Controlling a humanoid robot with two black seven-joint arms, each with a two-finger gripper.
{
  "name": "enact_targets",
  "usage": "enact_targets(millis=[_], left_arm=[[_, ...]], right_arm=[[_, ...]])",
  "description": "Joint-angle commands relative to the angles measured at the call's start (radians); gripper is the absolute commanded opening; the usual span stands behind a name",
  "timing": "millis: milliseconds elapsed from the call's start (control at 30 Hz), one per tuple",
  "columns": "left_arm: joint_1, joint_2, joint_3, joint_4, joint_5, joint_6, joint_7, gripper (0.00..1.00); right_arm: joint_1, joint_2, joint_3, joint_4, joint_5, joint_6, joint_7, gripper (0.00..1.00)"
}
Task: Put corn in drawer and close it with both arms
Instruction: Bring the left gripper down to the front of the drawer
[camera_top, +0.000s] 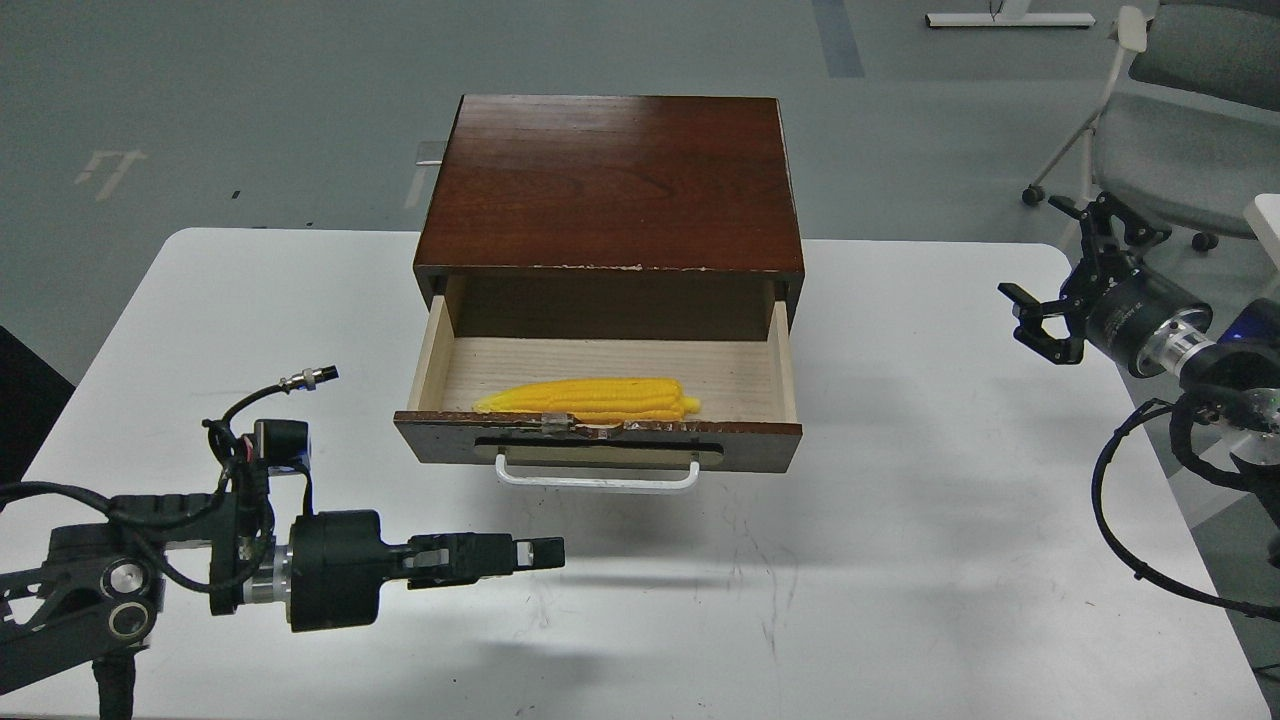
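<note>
Corn (590, 400) in pale-wood drawer (600, 440)

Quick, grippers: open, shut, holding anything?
Left gripper: seen side-on, cannot tell open or shut; holding nothing.
Right gripper: open, empty.
Corn lies in the open drawer.

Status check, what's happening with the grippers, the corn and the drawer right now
Left gripper shut, empty, in front of the drawer. Right gripper open, empty, off right. Corn lying in the open drawer. Nothing blocking the drawer front.
</note>
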Motion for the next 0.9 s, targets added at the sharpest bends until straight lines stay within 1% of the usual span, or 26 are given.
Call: enact_targets(millis=[0,134,267,434,768,868], left_arm=[[0.002,-0.003,0.0,0.009,-0.001,0.0,0.0,0.11],[0.0,-0.005,0.0,0.018,-0.003,0.001,0.0,0.11],[-0.014,-0.016,-0.009,0.066,-0.003,0.001,0.0,0.14],[-0.03,-0.02,-0.009,0.081,-0.004,0.001,0.0,0.15],[-0.035,-0.054,-0.014,0.089,-0.004,0.003,0.0,0.15],[-0.04,-0.071,-0.015,0.107,-0.006,0.003,0.0,0.15]], right_arm=[[0.002,0.002,-0.003,0.0,0.0,0.0,0.0,1.0],[0.004,0.002,-0.002,0.0,0.0,-0.002,0.0,1.0],[0.004,0.002,-0.002,0.0,0.0,-0.002,0.0,1.0],[0.006,0.002,0.0,0.0,0.0,-0.003,0.0,1.0],[0.007,0.002,0.009,0.0,0.002,-0.005,0.0,1.0],[0.007,0.002,0.009,0.0,0.002,-0.005,0.0,1.0]])
